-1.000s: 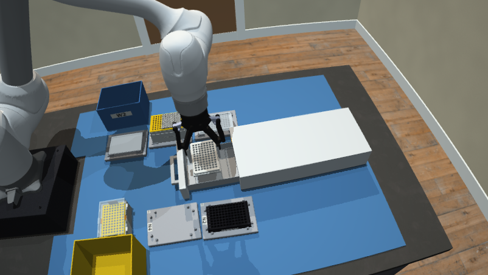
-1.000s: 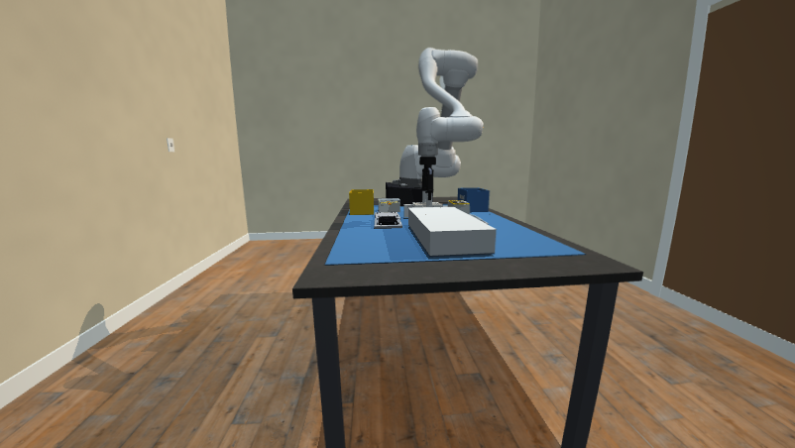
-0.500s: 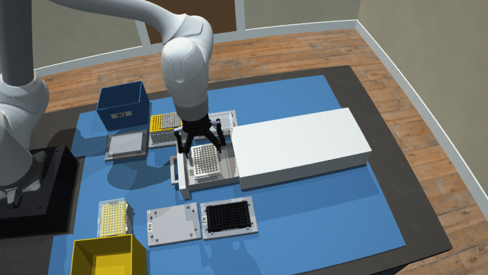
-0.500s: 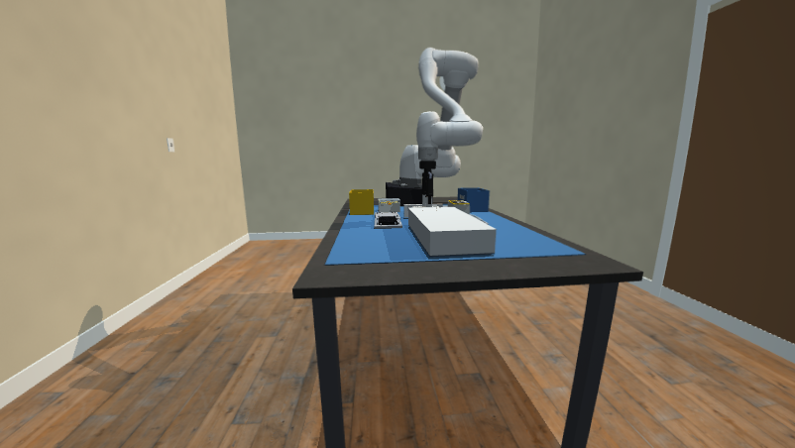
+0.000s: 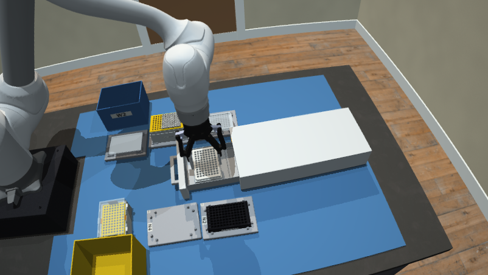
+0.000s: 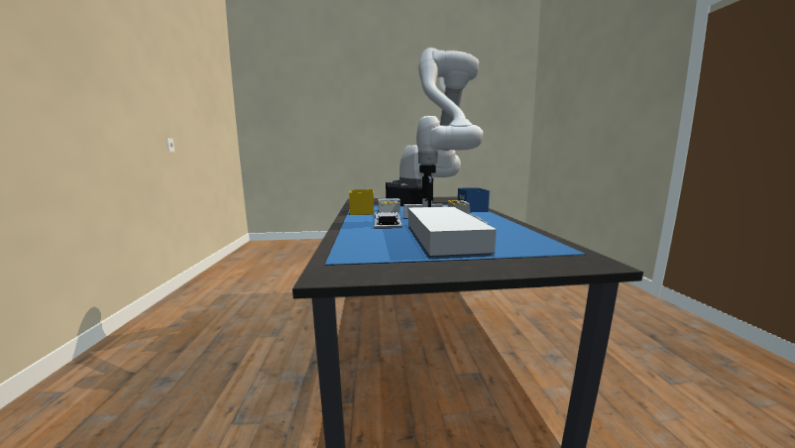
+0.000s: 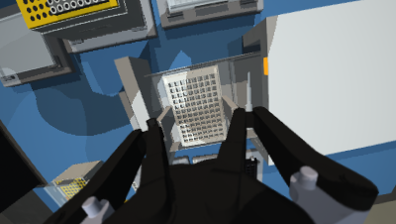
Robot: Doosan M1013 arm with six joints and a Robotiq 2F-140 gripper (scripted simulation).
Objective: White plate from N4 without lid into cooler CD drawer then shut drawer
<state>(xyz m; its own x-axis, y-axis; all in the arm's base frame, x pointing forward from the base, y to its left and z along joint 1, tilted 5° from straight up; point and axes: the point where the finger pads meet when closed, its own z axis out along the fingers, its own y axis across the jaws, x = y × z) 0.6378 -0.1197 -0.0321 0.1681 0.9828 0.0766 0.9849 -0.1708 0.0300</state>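
Tool (image 5: pixel 201 147) was clamped part-open on the white plate (image 5: pixel 205 163), gripping its long edges. Plate sat over the open drawer (image 5: pixel 212 182), between the bar handle (image 5: pixel 181 177) and the cooler (image 5: pixel 300 143). N4 nest (image 5: pixel 173 223) bare. Amber lamp (image 7: pixel 265 65) lit.

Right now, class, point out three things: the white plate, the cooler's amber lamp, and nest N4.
white plate (image 5: pixel 205 163), top view: middle of its well grid.
amber lamp (image 7: pixel 265 65), wrist view: the lamp's face.
nest N4 (image 5: pixel 173 223), top view: bare grey base.
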